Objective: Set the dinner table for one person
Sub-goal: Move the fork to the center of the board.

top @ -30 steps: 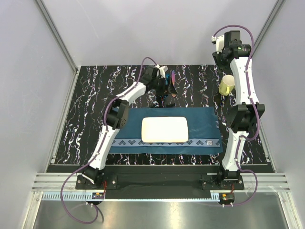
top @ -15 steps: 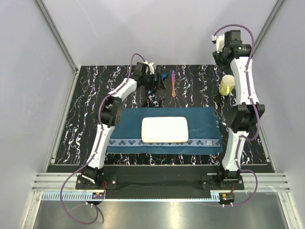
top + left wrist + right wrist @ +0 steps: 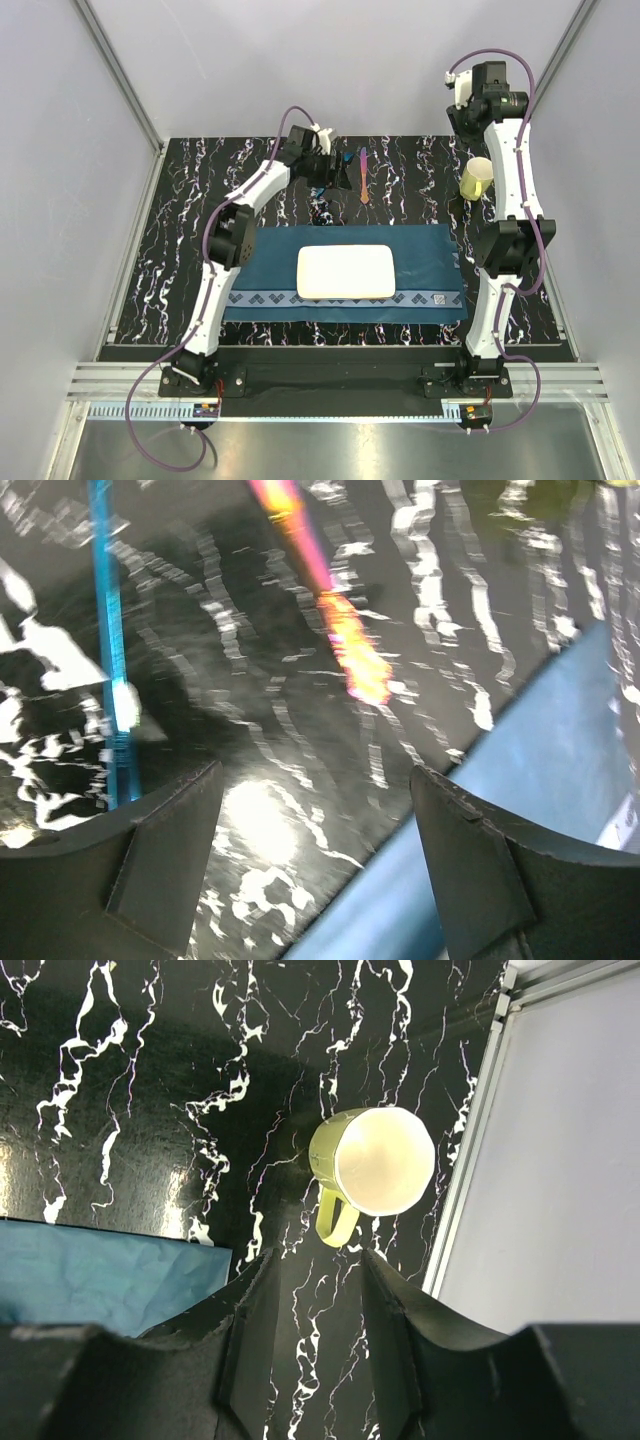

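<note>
The dinner table (image 3: pixel 180 230) is black with white veins. On it lies a teal placemat (image 3: pixel 430 262) bearing a white rectangular plate (image 3: pixel 346 271). My left gripper (image 3: pixel 326 172) hovers low over the far middle of the table, open and empty (image 3: pixel 315 780). A blue utensil (image 3: pixel 110 650) lies just left of it and a pink-orange utensil (image 3: pixel 335 610) ahead of it; this one also shows from above (image 3: pixel 362 177). A yellow mug (image 3: pixel 477 178) stands upright at the far right. My right gripper (image 3: pixel 317 1260) hangs high above the mug (image 3: pixel 375 1160), open, holding nothing.
The placemat's far edge (image 3: pixel 530 770) runs under my left gripper's right finger. A metal frame rail and white wall (image 3: pixel 560 1160) border the table just right of the mug. Grey walls close in the table's left and back sides.
My left gripper drew back left off the utensils, then edged slightly right; the pink-orange utensil now lies uncovered. The right arm has not moved.
</note>
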